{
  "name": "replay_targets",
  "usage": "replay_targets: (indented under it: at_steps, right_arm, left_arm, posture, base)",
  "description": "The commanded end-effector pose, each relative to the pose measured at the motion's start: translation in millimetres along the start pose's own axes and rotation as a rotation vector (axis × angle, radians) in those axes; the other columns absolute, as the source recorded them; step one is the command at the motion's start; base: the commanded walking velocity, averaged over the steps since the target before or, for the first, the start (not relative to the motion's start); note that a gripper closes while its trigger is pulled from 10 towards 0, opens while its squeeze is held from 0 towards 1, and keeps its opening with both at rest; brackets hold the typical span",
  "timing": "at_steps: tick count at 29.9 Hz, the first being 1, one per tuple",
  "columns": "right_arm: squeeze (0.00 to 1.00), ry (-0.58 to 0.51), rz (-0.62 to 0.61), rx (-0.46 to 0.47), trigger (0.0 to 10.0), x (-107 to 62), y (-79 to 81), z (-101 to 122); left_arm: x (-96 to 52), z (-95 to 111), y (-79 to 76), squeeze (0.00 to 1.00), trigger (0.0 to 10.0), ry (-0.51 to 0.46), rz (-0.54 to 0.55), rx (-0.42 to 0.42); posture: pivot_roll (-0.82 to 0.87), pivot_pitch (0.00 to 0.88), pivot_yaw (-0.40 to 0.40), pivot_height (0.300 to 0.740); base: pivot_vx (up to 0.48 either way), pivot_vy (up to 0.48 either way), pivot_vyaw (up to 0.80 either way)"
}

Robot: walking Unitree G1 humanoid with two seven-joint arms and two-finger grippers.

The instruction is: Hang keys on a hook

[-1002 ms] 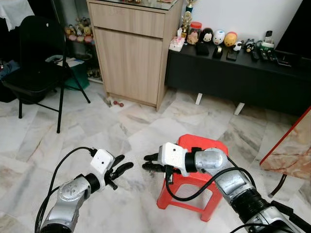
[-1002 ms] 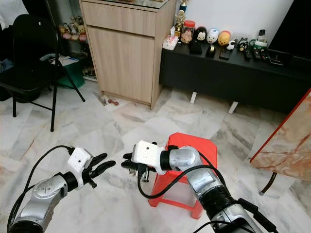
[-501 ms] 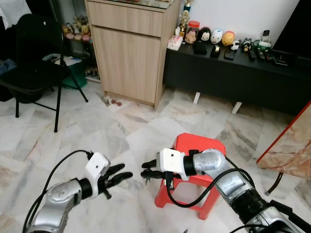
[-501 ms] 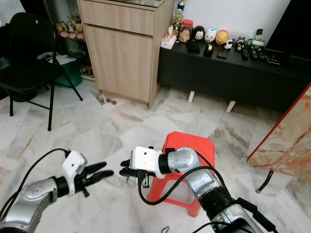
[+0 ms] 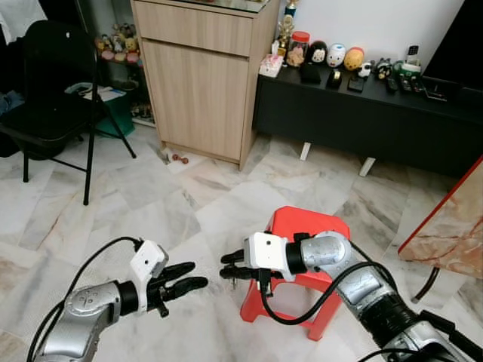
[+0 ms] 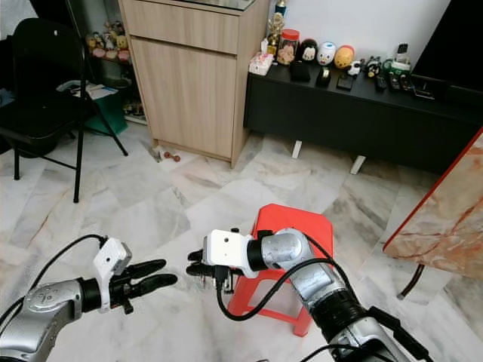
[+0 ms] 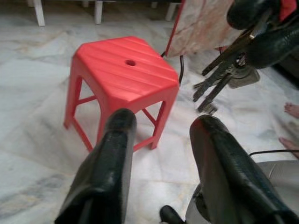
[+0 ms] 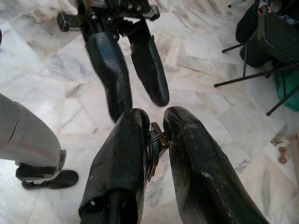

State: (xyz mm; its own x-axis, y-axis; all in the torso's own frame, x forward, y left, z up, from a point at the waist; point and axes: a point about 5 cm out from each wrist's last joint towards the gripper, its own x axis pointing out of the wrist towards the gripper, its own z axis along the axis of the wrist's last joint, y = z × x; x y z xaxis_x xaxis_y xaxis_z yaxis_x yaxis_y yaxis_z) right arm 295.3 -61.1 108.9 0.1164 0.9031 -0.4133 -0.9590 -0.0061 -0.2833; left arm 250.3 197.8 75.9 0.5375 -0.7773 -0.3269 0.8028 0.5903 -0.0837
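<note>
The keys [image 7: 223,74] hang as a small bunch from the right gripper [image 5: 232,265], whose two black fingers are pinched together on the key ring, seen between the fingers [image 8: 122,154] in the right wrist view. The bunch is held in the air above the marble floor [image 5: 151,204], just beside the near left corner of the red stool [image 5: 306,234], with the blades pointing down. The left gripper [image 5: 183,276] is held level on the far side of the keys from the stool, close to the right gripper but not touching it or the keys; its fingers [image 7: 112,158] stand apart with a clear gap. Beyond the stool, against the wall, stands a wooden cabinet [image 5: 204,83], and to the right of that cabinet runs a low black bench [image 5: 362,113] carrying small figurines [image 5: 336,54] and remote controls [image 5: 411,83]. A black folding chair [image 5: 53,98] stands well to the left of the stool. A marble-topped table [image 5: 453,226] with a red edge stands just to the right of the stool.
</note>
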Motion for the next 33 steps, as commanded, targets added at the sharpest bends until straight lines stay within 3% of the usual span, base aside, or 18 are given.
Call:
replay_targets:
  at_steps: [1,15,19,20,21,22,33]
  right_arm:
    - [0.0,-0.041,-0.014,-0.036,10.0,-1.7,-6.0,12.4]
    - [0.0,-0.089,-0.04,-0.042,10.0,3.3,-8.8,22.5]
    - [0.0,-0.078,-0.033,-0.054,10.0,3.1,-8.5,22.6]
    - [0.0,-0.077,-0.031,-0.054,10.0,3.0,-8.0,22.2]
    - [0.0,-0.077,-0.031,-0.054,10.0,3.0,-8.0,22.2]
    - [0.0,-0.076,-0.031,-0.054,10.0,3.0,-7.7,21.9]
    - [0.0,-0.074,-0.029,-0.054,10.0,7.4,-6.4,22.9]
  left_arm:
    - [2.9,1.3,-6.6,1.0,10.0,-0.016,-0.039,-0.022]
    - [14.6,7.1,-16.7,1.0,10.0,-0.069,-0.088,-0.088]
    - [18.7,9.2,-15.9,1.0,10.0,-0.091,-0.042,-0.07]
    - [19.4,8.6,-15.8,0.9,10.0,-0.092,-0.037,-0.08]
    - [19.4,8.6,-15.8,0.9,10.0,-0.092,-0.037,-0.08]
    - [19.4,8.1,-17.1,0.0,10.0,-0.088,-0.045,-0.084]
    - [21.7,13.2,-20.9,0.0,10.0,-0.122,-0.054,-0.079]
  posture:
    - [0.1,0.038,-0.113,0.74]
    - [0.11,0.017,-0.112,0.74]
    - [0.1,0.033,-0.117,0.74]
    - [0.1,0.035,-0.117,0.74]
    - [0.1,0.035,-0.117,0.74]
    - [0.1,0.038,-0.117,0.74]
    - [0.1,0.054,-0.122,0.74]
  base:
    - [0.0,0.0,0.0]
    - [0.0,0.0,0.0]
    - [0.0,0.0,0.0]
    - [0.0,0.0,0.0]
    - [0.0,0.0,0.0]
    - [0.0,0.0,0.0]
    - [0.0,0.0,0.0]
